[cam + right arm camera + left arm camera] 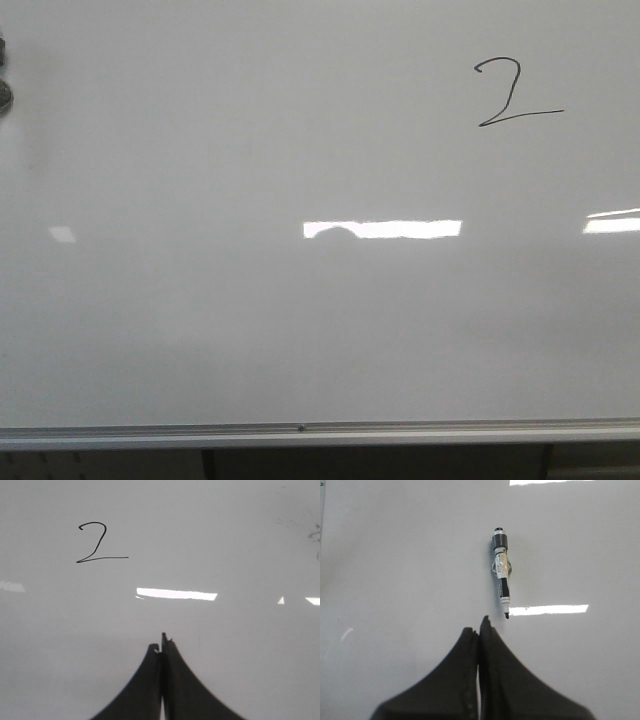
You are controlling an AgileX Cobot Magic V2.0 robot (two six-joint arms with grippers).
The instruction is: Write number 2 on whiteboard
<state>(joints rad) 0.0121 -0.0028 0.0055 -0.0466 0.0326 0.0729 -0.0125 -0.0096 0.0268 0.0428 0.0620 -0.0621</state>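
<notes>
Writing looks finished: the thin black hand-drawn number 2 (517, 92) sits in the upper right of the large glossy white-grey whiteboard (250, 330), complete with hooked top and flat base stroke. Both claws are closed with nothing between them, the left gripper (481, 625) just beside the tip of a small black-and-white marker (501, 570) lying on the white surface, the right gripper (163, 642) below the digit. I judge only withdrawal is left. Open board lies on all sides; the silver bottom rim (300, 432) is the nearest edge
</notes>
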